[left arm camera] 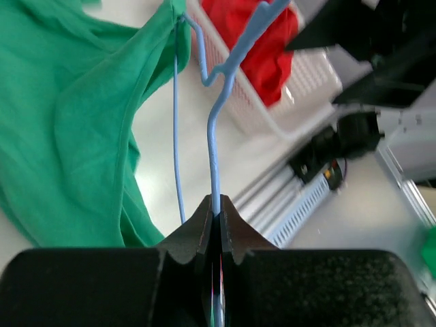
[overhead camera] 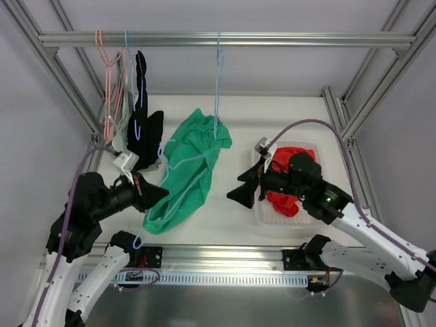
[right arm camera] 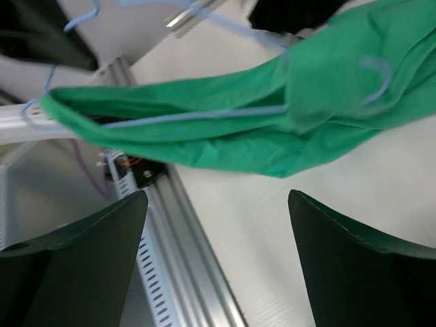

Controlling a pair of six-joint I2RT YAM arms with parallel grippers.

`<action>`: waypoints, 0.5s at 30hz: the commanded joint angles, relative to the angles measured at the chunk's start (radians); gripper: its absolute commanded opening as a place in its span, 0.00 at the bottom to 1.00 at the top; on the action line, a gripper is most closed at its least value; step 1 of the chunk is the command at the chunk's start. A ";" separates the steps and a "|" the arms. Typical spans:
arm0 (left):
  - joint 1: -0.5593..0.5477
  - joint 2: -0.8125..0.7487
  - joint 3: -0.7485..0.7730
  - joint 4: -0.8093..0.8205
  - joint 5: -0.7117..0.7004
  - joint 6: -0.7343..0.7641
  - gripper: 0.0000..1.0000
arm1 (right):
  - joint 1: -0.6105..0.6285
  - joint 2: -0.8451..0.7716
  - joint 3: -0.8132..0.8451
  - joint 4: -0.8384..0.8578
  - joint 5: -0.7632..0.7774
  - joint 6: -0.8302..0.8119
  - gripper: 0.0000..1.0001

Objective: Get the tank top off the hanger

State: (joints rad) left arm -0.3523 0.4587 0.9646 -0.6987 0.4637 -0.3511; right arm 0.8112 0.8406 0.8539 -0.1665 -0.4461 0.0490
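Tank top (overhead camera: 191, 170), green, is on the blue hanger (overhead camera: 217, 82), whose hook is off the top rail (overhead camera: 286, 39). The cloth drapes slantwise above the middle of the worktop (overhead camera: 231, 218), its lower end drooping toward the near edge, left of centre. Over to the left gripper (overhead camera: 160, 194): its jaws are pressed tight together on the hanger's thin blue wire, and the left wrist view shows that wire rising straight out from between the fingers (left arm camera: 197, 231), with green cloth beside it. Now the right gripper (overhead camera: 246, 191): spread wide, gripping nothing, poised just beside the tank top's right side, between it and the white basket (overhead camera: 272, 221). From the right wrist, its two dark fingers (right arm camera: 82, 259) stand far apart, with the green cloth stretched across above them. A red cloth (overhead camera: 289, 180) lies bundled in the basket near the worktop's right edge. At the far-left corner a black garment (overhead camera: 143, 129) hangs from the rail beside pink hangers (overhead camera: 109, 75).
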 commanded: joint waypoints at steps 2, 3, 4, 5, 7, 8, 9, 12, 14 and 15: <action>0.003 -0.113 -0.174 -0.044 0.210 -0.126 0.00 | 0.074 0.084 -0.087 0.284 0.360 0.009 0.87; 0.003 -0.133 -0.193 -0.044 0.229 -0.138 0.00 | 0.081 0.104 -0.095 0.307 0.401 0.014 0.85; 0.003 -0.150 -0.211 -0.045 0.246 -0.147 0.00 | 0.083 0.154 -0.098 0.340 0.408 0.011 0.80; 0.003 -0.173 -0.214 -0.048 0.259 -0.164 0.00 | 0.089 0.181 -0.093 0.349 0.418 0.005 0.78; 0.003 -0.187 -0.211 -0.048 0.285 -0.178 0.00 | 0.095 0.233 -0.079 0.351 0.480 -0.008 0.75; 0.003 -0.195 -0.208 -0.048 0.291 -0.184 0.00 | 0.103 0.276 -0.069 0.351 0.486 -0.011 0.74; 0.003 -0.196 -0.204 -0.050 0.297 -0.186 0.00 | 0.106 0.294 -0.062 0.351 0.489 -0.012 0.72; 0.003 -0.195 -0.191 -0.050 0.297 -0.192 0.00 | 0.126 0.344 -0.044 0.349 0.463 -0.017 0.68; 0.003 -0.186 -0.185 -0.048 0.296 -0.192 0.00 | 0.140 0.360 -0.036 0.351 0.457 -0.024 0.67; 0.003 -0.177 -0.178 -0.048 0.297 -0.192 0.00 | 0.144 0.362 -0.036 0.355 0.458 -0.032 0.66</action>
State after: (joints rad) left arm -0.3523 0.2668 0.7437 -0.7834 0.7052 -0.5098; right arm 0.9352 1.2034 0.7589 0.1005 -0.0238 0.0429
